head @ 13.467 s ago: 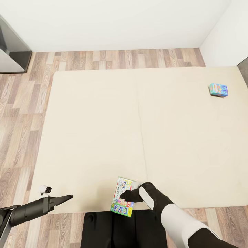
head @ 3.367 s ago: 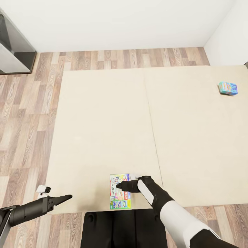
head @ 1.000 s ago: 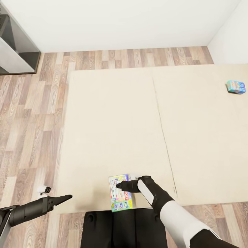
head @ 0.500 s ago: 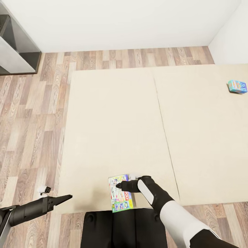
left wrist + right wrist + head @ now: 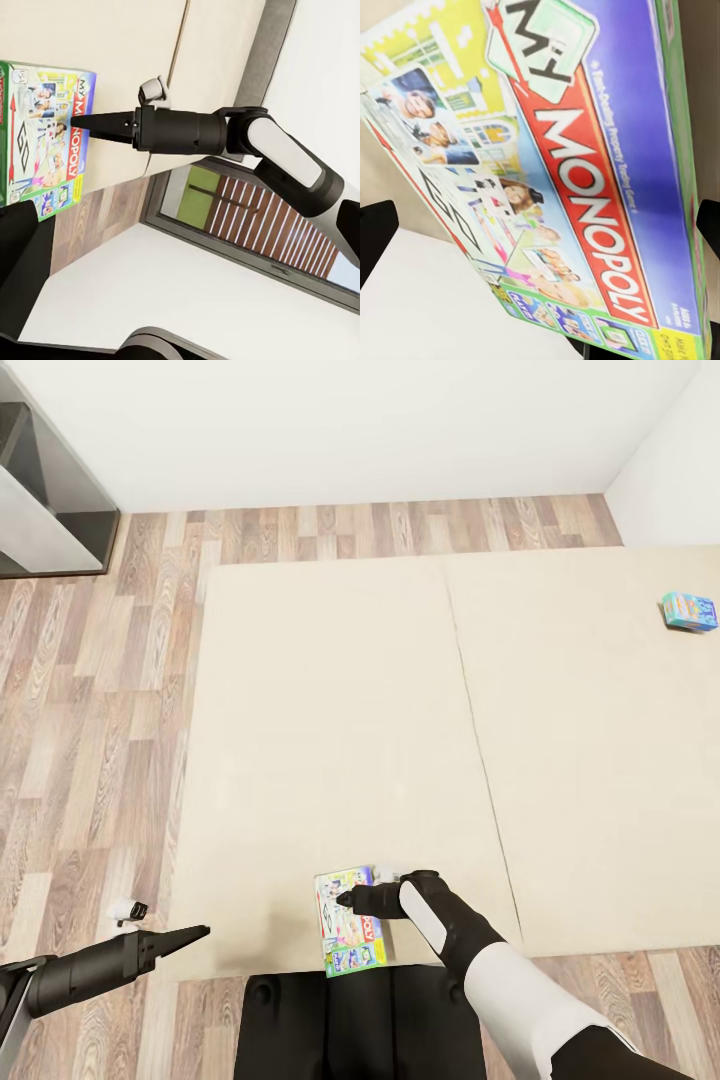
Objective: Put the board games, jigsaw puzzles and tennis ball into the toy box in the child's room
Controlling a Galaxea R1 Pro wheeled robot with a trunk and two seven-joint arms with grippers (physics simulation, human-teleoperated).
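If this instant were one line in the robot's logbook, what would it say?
right gripper: over white-and-green board game at bed near edge, grip unclear | left gripper: idle, open | blue board game: far on bed

**Room surroundings seen from above**

A wood-plank floor (image 5: 100, 680) in mixed brown and grey tones is seen along the left side and across the far side, and a narrow strip of it is seen again at the near right. A plain white wall (image 5: 350, 430) is set along the far edge of the floor. A second white wall (image 5: 670, 470) is met at the far right corner. At the far left, a dark grey cabinet (image 5: 45, 510) with a paler grey face is placed against the wall, touching the floor. In the left wrist view, a window (image 5: 225, 225) with a dark frame is shown, through which brown slats and a patch of green are seen.
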